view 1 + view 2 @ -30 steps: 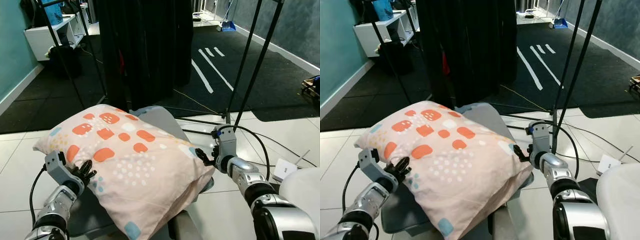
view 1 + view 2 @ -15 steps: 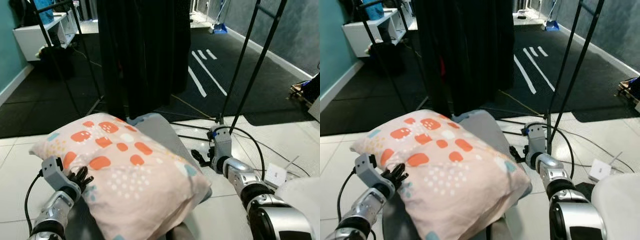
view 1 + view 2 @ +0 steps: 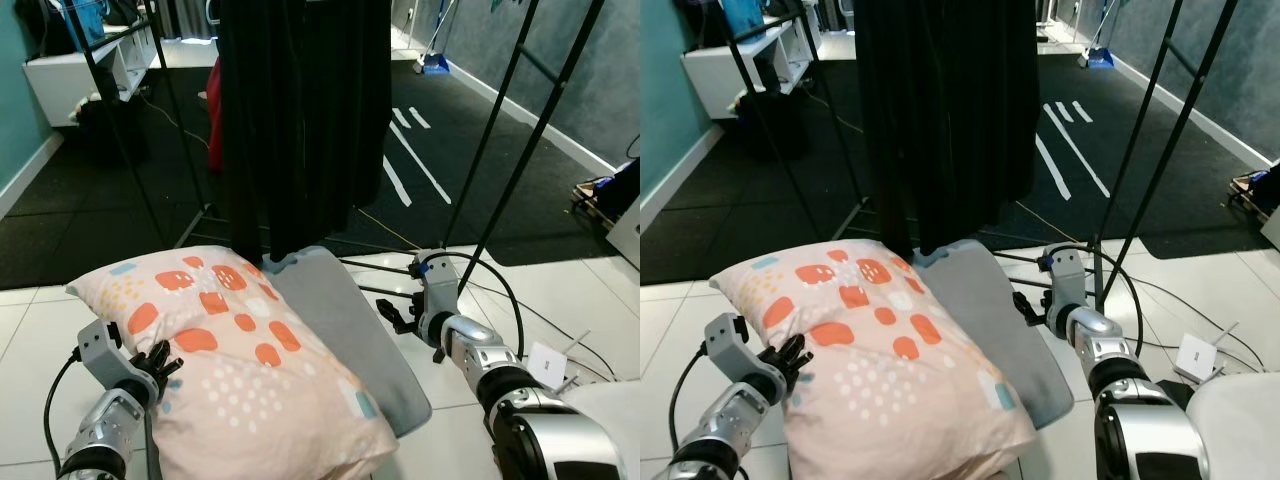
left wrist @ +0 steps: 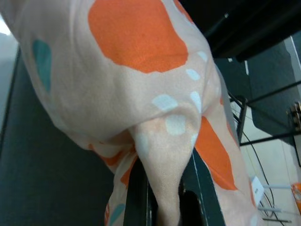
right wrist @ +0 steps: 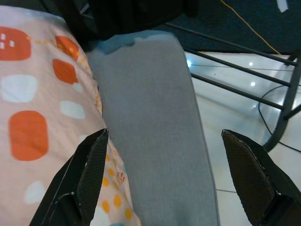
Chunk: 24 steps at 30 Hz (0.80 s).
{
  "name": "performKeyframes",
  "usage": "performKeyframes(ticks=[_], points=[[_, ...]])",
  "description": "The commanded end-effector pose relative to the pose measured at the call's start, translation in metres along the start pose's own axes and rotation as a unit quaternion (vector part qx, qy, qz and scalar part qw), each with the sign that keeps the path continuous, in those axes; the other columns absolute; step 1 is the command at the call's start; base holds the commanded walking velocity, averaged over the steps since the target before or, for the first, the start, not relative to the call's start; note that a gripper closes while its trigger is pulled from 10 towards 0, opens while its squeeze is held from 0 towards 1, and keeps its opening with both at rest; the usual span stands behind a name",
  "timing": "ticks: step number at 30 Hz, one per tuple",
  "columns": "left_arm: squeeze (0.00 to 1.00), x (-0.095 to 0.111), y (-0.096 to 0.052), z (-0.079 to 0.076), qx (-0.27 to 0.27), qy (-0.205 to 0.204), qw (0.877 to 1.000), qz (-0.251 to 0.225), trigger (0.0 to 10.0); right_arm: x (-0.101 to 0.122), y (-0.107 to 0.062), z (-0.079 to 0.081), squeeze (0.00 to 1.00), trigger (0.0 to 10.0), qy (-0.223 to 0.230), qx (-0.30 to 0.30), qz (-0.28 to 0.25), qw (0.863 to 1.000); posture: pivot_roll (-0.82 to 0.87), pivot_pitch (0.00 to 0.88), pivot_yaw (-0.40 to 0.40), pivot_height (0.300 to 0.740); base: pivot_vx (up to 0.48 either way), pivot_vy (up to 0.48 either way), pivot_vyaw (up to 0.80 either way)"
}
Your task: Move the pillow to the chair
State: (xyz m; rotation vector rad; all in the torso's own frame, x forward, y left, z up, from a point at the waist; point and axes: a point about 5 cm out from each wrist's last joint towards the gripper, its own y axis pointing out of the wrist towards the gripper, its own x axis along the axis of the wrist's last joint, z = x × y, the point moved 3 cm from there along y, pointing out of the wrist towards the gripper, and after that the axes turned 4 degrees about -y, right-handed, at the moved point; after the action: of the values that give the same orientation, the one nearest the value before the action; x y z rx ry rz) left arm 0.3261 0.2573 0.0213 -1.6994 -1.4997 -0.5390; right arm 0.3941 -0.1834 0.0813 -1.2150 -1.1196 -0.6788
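A peach pillow (image 3: 230, 350) with orange patches lies on the left part of the grey chair seat (image 3: 350, 330) in front of me. At the pillow's left edge, my left gripper (image 3: 160, 362) is shut on a fold of its cover; the left wrist view has that fold (image 4: 162, 155) pinched between the two black fingers. Off the seat's right side, my right gripper (image 3: 393, 318) stands open and apart from the pillow. In its wrist view the fingers (image 5: 89, 174) spread wide over the bare seat (image 5: 150, 94), with the pillow (image 5: 42, 108) beside it.
Black clothes (image 3: 300, 100) hang from a rack just behind the chair, and its slanted black poles (image 3: 520, 140) stand to the right. Cables (image 3: 520, 300) and a white adapter (image 3: 548, 362) lie on the tiled floor at right. A white shelf (image 3: 90, 70) stands far left.
The view has shifted. The pillow has slid left and lower, uncovering the right of the grey seat. My right gripper has come off the pillow's right edge; the left still holds.
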Motion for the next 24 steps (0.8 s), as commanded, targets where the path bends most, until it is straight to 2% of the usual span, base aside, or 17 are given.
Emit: performKeyframes(ticks=[1,4,13,16,17,19,20,21,24], points=[[0.00,0.003,0.000,0.000,0.001,0.022,1.000,-0.001,10.0,-0.001,0.000,0.001,0.00,10.0,-0.003,0.002,0.001,1.000,-0.23,0.049,-0.018,0.688,-0.480,0.000,0.00],[0.00,0.000,0.000,-0.001,0.001,0.024,1.000,0.002,10.0,-0.003,0.000,0.001,0.00,10.0,-0.001,0.001,0.003,1.000,-0.24,0.050,-0.017,0.698,-0.480,0.000,0.00],[0.00,-0.003,-0.001,0.002,0.014,0.019,1.000,-0.007,10.0,-0.021,-0.001,0.006,0.00,10.0,-0.005,0.003,0.029,1.000,-0.23,0.055,-0.022,0.738,0.000,0.000,0.00],[0.00,-0.007,-0.002,0.004,0.018,0.029,0.999,0.001,10.0,-0.033,-0.003,0.005,0.00,10.0,-0.013,-0.011,0.050,0.999,-0.23,0.055,-0.023,0.740,0.000,0.000,0.00],[0.00,-0.011,-0.003,0.006,0.025,0.042,0.999,0.011,10.0,-0.046,-0.006,0.005,0.00,10.0,-0.019,-0.029,0.066,0.997,-0.23,0.053,-0.025,0.740,0.000,0.000,0.00],[0.00,-0.013,-0.004,0.006,0.027,0.046,0.998,0.013,10.0,-0.050,-0.007,0.004,0.00,10.0,-0.023,-0.035,0.071,0.997,-0.23,0.053,-0.025,0.740,0.000,0.000,0.00],[0.00,-0.016,-0.005,0.008,0.034,0.060,0.997,0.022,10.0,-0.058,-0.010,0.000,0.00,10.0,-0.053,-0.063,0.084,0.993,-0.23,0.053,-0.027,0.740,0.000,0.000,0.00],[0.00,-0.017,-0.005,0.009,0.036,0.063,0.997,0.024,10.0,-0.059,-0.010,-0.001,0.00,10.0,-0.062,-0.069,0.087,0.992,-0.23,0.053,-0.027,0.740,0.000,0.000,0.00],[0.00,-0.019,-0.006,0.011,0.041,0.073,0.996,0.031,10.0,-0.063,-0.011,-0.002,0.00,10.0,-0.054,-0.082,0.090,0.991,-0.23,0.054,-0.027,0.740,0.000,0.000,0.00]])
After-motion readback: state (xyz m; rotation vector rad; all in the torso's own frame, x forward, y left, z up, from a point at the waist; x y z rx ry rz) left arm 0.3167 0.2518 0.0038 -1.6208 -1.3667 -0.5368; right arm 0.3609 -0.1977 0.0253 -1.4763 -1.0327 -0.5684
